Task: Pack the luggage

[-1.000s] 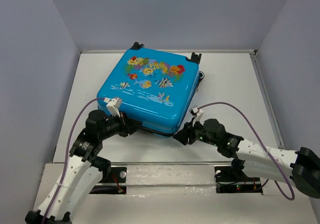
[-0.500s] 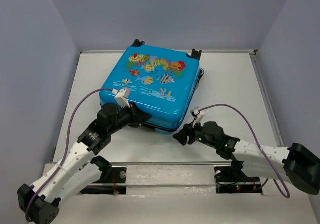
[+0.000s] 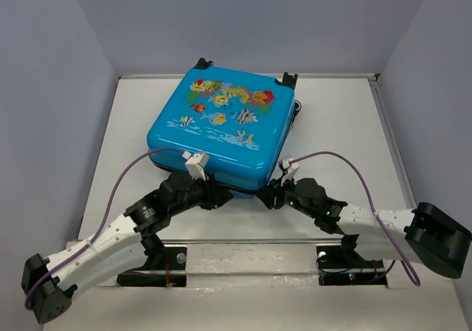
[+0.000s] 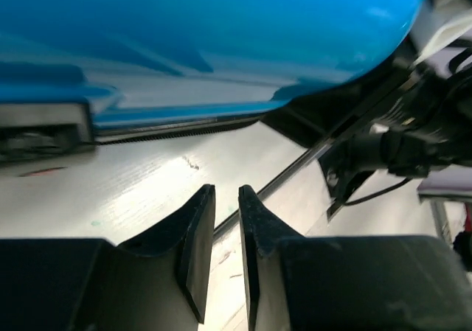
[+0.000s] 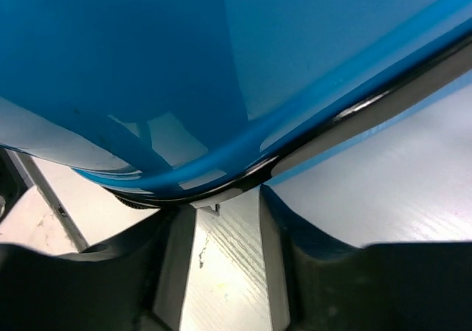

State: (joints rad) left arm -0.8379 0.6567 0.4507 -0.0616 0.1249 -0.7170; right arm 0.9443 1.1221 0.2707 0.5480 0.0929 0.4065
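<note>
The luggage point(image 3: 221, 124), a bright-blue suitcase with a fish print, lies flat and closed on the white table. My left gripper point(image 3: 216, 194) sits low at its near edge, left of the front corner. In the left wrist view, my left gripper point(image 4: 226, 192) has a narrow gap with nothing in it, below the luggage point(image 4: 221, 36) and its black zipper band point(image 4: 169, 128). My right gripper point(image 3: 268, 195) is at the near right corner. In the right wrist view, my right gripper point(image 5: 220, 202) stands open under the luggage point(image 5: 147, 65) rim, and a small grey tab point(image 5: 210, 205) hangs between the tips.
Grey walls close in the table point(image 3: 339, 124) on three sides. A metal rail point(image 3: 251, 240) runs along the near edge between the arm bases. Purple cables point(image 3: 346, 161) loop over both arms. The right arm point(image 4: 413, 139) shows close by in the left wrist view.
The left arm swung right along the luggage's near edge and its jaws parted a little. The right gripper moved in to the corner. The luggage shifted slightly back early on.
</note>
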